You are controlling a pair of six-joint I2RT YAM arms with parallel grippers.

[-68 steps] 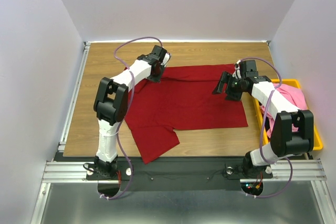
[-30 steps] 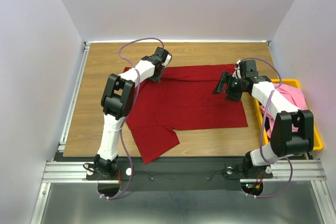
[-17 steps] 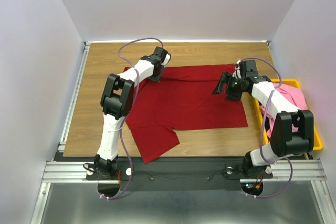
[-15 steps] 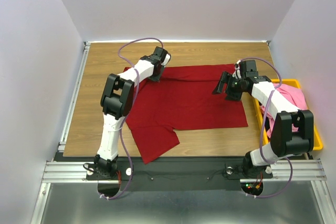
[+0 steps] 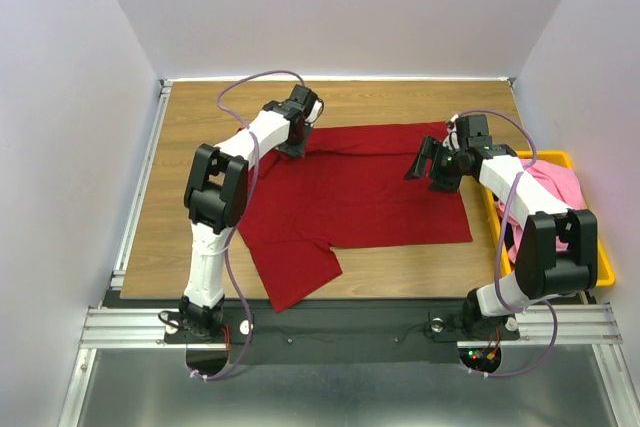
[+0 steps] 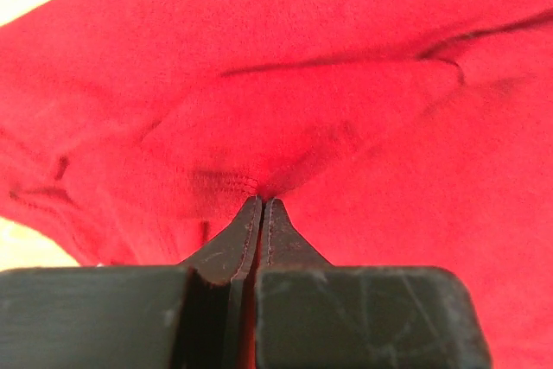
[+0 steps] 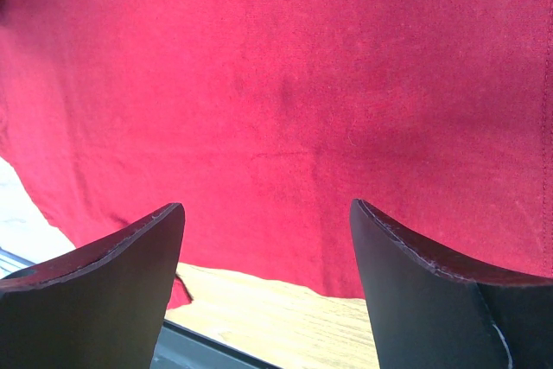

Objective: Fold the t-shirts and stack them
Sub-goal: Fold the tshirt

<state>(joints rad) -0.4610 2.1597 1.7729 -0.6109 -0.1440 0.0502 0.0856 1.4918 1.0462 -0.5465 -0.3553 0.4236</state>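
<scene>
— Dark red t-shirt (image 5: 350,197)?
— Spread mostly flat across the wooden table (image 5: 200,117), one sleeve flopped toward the near edge (a little rumpled there).
— Left gripper (image 6: 261,206)?
— Down at the far left part of the cloth, fingers pressed together, pinching a small raised fold of red fabric.
— Right gripper (image 7: 266,205)?
— Poised over the shirt's right side, jaws spread wide, gripping nothing; hem and bare wood visible below between the fingers.
— Anything else?
— Pink t-shirt (image 5: 556,187) bunched in the yellow bin (image 5: 556,157), at the table's right edge, near the red shirt's hem.
</scene>
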